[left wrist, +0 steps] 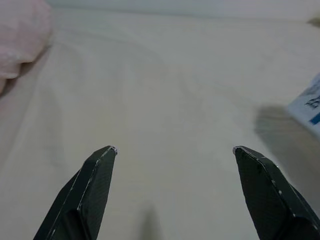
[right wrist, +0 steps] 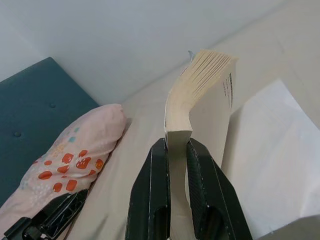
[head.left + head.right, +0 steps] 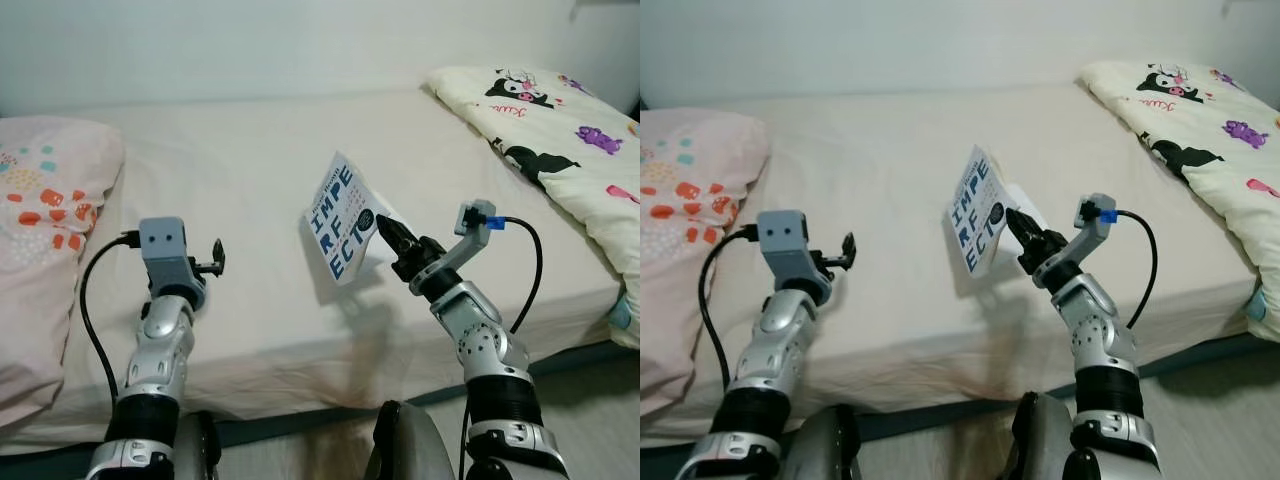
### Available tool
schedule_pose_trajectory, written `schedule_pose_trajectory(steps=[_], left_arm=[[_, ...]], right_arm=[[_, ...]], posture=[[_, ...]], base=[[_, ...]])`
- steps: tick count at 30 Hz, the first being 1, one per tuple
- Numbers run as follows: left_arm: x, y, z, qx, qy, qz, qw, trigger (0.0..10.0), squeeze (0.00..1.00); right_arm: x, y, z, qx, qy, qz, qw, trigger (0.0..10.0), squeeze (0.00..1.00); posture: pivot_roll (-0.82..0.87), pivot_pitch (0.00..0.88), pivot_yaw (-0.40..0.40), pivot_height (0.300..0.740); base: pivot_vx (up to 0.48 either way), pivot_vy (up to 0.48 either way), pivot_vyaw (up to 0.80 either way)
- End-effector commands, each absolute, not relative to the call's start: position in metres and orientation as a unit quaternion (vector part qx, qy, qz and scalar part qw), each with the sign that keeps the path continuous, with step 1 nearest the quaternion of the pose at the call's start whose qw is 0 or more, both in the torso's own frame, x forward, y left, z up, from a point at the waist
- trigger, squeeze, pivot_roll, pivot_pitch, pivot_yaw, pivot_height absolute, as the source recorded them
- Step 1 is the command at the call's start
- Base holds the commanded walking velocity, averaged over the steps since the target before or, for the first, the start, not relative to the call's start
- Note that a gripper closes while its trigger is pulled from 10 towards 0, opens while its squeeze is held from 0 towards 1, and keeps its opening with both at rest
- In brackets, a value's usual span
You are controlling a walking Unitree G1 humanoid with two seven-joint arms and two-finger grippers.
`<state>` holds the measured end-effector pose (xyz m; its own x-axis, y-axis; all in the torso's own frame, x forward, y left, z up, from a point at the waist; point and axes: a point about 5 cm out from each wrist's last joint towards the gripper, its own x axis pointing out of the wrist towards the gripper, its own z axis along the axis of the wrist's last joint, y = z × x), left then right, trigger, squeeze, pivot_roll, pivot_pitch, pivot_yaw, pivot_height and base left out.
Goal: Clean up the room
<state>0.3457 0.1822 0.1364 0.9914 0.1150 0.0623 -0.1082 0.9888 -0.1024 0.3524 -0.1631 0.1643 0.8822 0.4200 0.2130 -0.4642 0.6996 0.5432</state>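
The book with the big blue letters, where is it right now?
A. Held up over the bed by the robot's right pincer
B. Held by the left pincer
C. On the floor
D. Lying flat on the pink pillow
A: the right pincer is shut on the book, holding it tilted up above the bed, while the left pincer is open with nothing between its fingers.

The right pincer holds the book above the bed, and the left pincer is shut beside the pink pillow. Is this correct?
Not fully. The right pincer does hold the book above the bed, but the left pincer is open, not shut. The left wrist view shows its two fingers spread wide apart over the sheet, nothing between them, with the pink pillow to its side.
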Motion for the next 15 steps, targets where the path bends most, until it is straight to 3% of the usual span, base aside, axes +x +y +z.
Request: schedule_pose_trajectory(steps=[1, 5, 8, 10, 13, 14, 15], left_arm=[[0.343, 0.175, 0.122, -0.071, -0.005, 0.044, 0.996, 10.0, 0.0], [0.344, 0.169, 0.12, -0.107, 0.003, 0.023, 0.994, 10.0, 0.0], [0.345, 0.16, 0.121, -0.201, 0.007, -0.015, 0.98, 10.0, 0.0], [0.345, 0.158, 0.121, -0.222, 0.008, -0.024, 0.975, 10.0, 0.0], [0.343, 0.149, 0.129, -0.355, -0.002, -0.089, 0.931, 10.0, 0.0], [0.343, 0.149, 0.129, -0.355, -0.002, -0.089, 0.931, 10.0, 0.0], [0.343, 0.147, 0.133, -0.393, -0.01, -0.116, 0.912, 10.0, 0.0]], right_arm=[[0.351, -0.165, 0.173, 0.299, -0.055, 0.241, 0.922, 0.0, 0.0], [0.35, -0.165, 0.177, 0.297, -0.062, 0.245, 0.921, 0.0, 0.0], [0.347, -0.166, 0.19, 0.297, -0.09, 0.265, 0.913, 0.0, 0.0], [0.347, -0.166, 0.193, 0.298, -0.096, 0.27, 0.911, 0.0, 0.0], [0.339, -0.171, 0.214, 0.312, -0.148, 0.306, 0.887, 0.0, 0.0], [0.339, -0.171, 0.214, 0.312, -0.148, 0.306, 0.887, 0.0, 0.0], [0.335, -0.174, 0.223, 0.317, -0.171, 0.32, 0.876, 0.0, 0.0]], posture=[[0.08, 0.0, -0.035, 0.57], [0.07, 0.0, -0.032, 0.58], [0.07, 0.0, -0.033, 0.594], [0.07, 0.0, -0.033, 0.599], [0.07, 0.0, -0.034, 0.614], [0.07, 0.0, -0.034, 0.614], [0.06, 0.0, -0.034, 0.619]], base=[[0.0, 0.0, 0.0], [0.0, 0.0, 0.0], [0.0, 0.0, 0.0], [0.0, 0.0, 0.0], [0.0, 0.0, 0.0], [0.0, 0.0, 0.0], [0.0, 0.0, 0.0]])
